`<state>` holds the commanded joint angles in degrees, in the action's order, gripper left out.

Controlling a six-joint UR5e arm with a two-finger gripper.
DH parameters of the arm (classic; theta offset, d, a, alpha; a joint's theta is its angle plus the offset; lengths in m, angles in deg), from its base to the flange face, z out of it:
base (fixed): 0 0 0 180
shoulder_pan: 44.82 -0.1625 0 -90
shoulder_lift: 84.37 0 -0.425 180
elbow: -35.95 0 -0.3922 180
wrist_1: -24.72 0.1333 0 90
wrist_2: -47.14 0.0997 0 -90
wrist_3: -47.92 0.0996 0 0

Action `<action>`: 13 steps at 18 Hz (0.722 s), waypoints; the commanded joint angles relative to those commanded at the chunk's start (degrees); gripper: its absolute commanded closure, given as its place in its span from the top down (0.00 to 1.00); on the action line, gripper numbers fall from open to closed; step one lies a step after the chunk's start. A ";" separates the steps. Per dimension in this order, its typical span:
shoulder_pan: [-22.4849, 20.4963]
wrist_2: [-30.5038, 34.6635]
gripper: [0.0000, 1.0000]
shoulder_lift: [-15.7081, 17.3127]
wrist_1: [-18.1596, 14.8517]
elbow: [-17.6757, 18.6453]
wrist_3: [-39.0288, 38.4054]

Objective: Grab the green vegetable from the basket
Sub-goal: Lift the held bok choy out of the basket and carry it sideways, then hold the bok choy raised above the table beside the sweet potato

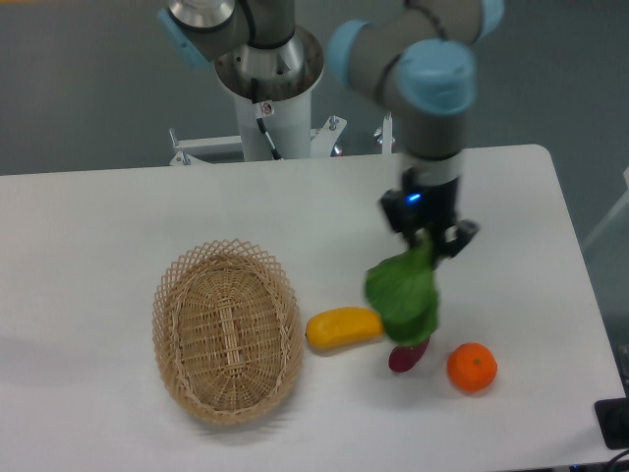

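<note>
At the left, basket (227, 334) lying on the table (88, 236), holding nothing visible inside. Just to the right of its rim, a yellow fruit (343, 328) resting on the tabletop, near but apparently not touching the wicker. Further right, the vegetable (405, 292) hanging leaves-down from the gripper (429, 239), well clear of the basket and seemingly lifted off the table. Fingers closed on its upper end, judging by how it dangles, though the pinch point itself sits in shadow and blurs into the dark gripper body. Beneath the leaves, a dark red item (409, 356), mostly in view, only its upper end covered. To the right of that, an orange (472, 367) sitting alone. Judged by this layout, most of the task done: vegetable out of the basket and held in the air; still being carried across the table. Pale stem end not to be made out, presumably inside the grasp. Hard to tell whether the lowest leaf tips touch the red item or merely overlap it in view. Arm cut off at the top edge.
</note>
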<state>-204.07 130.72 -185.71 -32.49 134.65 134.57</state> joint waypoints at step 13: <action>-2.03 -0.18 0.43 -0.44 0.17 -0.35 2.21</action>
<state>-206.10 130.55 -186.15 -32.32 134.30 136.77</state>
